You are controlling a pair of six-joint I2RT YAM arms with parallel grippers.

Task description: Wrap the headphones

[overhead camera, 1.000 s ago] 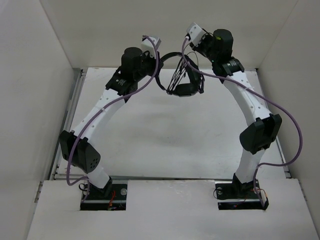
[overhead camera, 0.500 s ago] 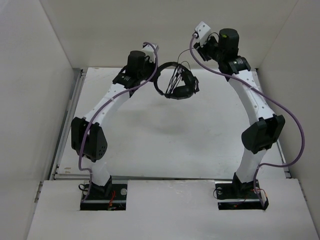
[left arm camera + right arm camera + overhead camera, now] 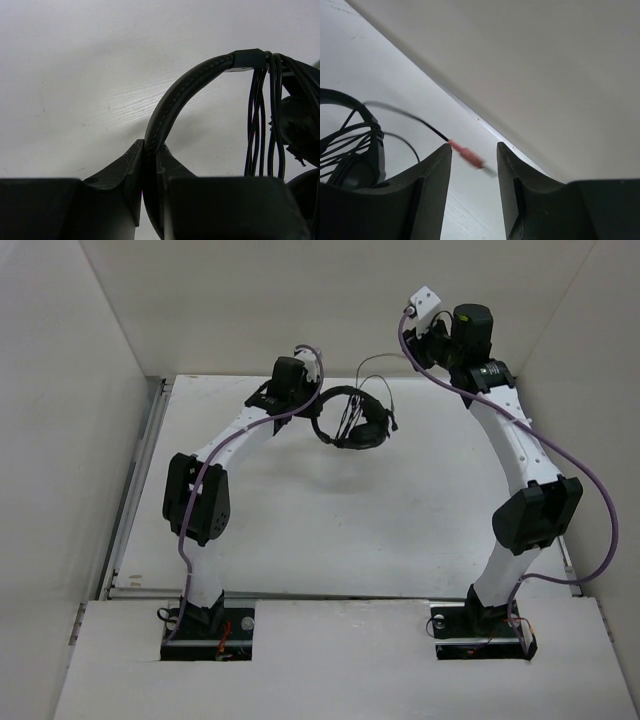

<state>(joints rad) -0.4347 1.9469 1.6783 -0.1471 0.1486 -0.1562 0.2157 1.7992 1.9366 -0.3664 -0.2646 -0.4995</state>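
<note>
Nearest me, the two arms rise from their bases over the flat white table (image 3: 300, 530). The left gripper (image 3: 150, 148) is clamped tight on the stitched black headband of the small black over-ear headphones (image 3: 352, 425), its two fingers pinching the band from either side. The headset hangs from that grip above the far middle of the table, earcups lowest. Several loops of its thin black cable (image 3: 262, 125) lie bunched over the band near the top of one earcup and hang down beside it.

Farther back and to the right, the right gripper (image 3: 474, 147) is raised near the plain rear wall (image 3: 545, 75) with its jaws standing partly apart. The cable's small pink plug (image 3: 467, 156), blurred, shows in the gap between them, and I cannot see either finger touching it. The free cable end runs from that plug back to the headset.
</note>
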